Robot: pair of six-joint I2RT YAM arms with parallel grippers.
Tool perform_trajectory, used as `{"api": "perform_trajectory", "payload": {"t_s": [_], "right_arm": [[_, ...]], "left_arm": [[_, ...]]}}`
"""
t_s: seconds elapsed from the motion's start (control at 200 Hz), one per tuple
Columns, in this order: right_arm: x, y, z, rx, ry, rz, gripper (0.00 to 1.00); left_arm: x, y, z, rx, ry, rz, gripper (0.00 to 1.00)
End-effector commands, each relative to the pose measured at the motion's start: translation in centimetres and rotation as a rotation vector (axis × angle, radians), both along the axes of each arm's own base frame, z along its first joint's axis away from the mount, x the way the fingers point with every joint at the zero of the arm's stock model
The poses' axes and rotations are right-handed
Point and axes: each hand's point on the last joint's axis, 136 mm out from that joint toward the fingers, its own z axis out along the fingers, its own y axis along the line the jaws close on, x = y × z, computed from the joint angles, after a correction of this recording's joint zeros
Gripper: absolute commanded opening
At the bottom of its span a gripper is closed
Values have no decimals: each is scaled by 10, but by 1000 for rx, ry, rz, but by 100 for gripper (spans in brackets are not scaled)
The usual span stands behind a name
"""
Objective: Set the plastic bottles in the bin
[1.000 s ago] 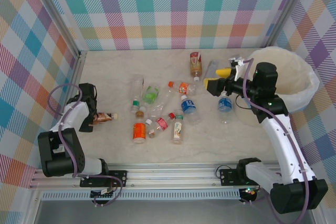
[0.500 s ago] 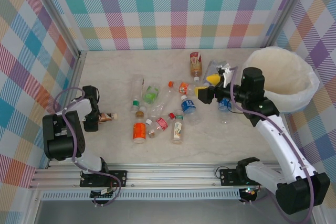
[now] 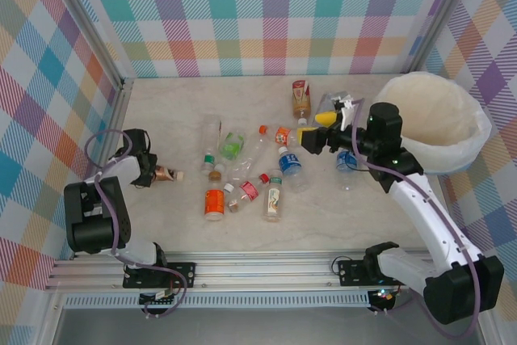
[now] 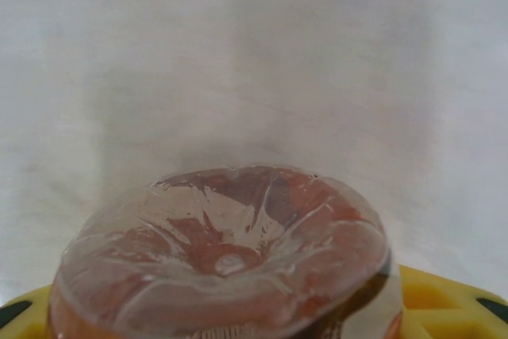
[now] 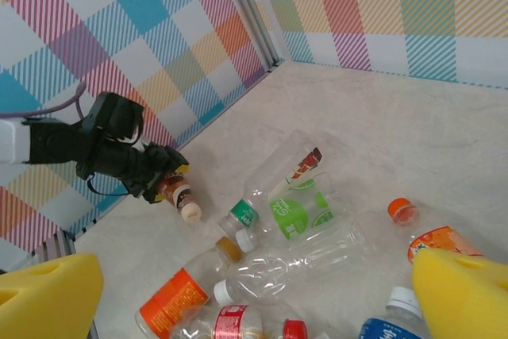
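Note:
My left gripper (image 3: 149, 174) is at the table's left edge, shut on the base of a small brown bottle (image 3: 165, 174) with a pale cap. The left wrist view has that bottle's clear, reddish base (image 4: 230, 244) up close between yellow fingers (image 4: 444, 299). Several plastic bottles lie in a loose group mid-table: an orange-labelled one (image 3: 214, 204), a green one (image 3: 233, 145), a blue one (image 3: 289, 163). My right gripper (image 3: 317, 129) hovers open above the group's right side, nothing between its yellow fingers (image 5: 464, 291). The bin (image 3: 478, 131), lined with a white bag, stands at the far right.
Plaid walls close in the left, back and right sides. A tan and red bottle (image 3: 301, 101) lies near the back. Another blue-labelled bottle (image 3: 346, 159) rests under the right arm. Bare tabletop (image 3: 161, 111) lies at the back left.
The left gripper has closed on the small brown bottle and turned it slightly. The right arm has shifted slightly left, still over the bottles.

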Motion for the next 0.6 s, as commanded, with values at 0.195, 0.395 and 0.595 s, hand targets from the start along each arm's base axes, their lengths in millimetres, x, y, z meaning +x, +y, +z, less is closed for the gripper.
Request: {"api": "perform_trajectory", "payload": {"t_s": [0.195, 0.395, 0.595], "right_arm": [[38, 32, -34, 142, 174, -141, 100], [34, 79, -69, 141, 279, -73, 100], [13, 129, -80, 150, 322, 80, 100]], "left_arm": [[57, -108, 145, -28, -448, -562, 52], [56, -181, 193, -42, -642, -780, 54], [52, -246, 230, -56, -864, -906, 54]]}}
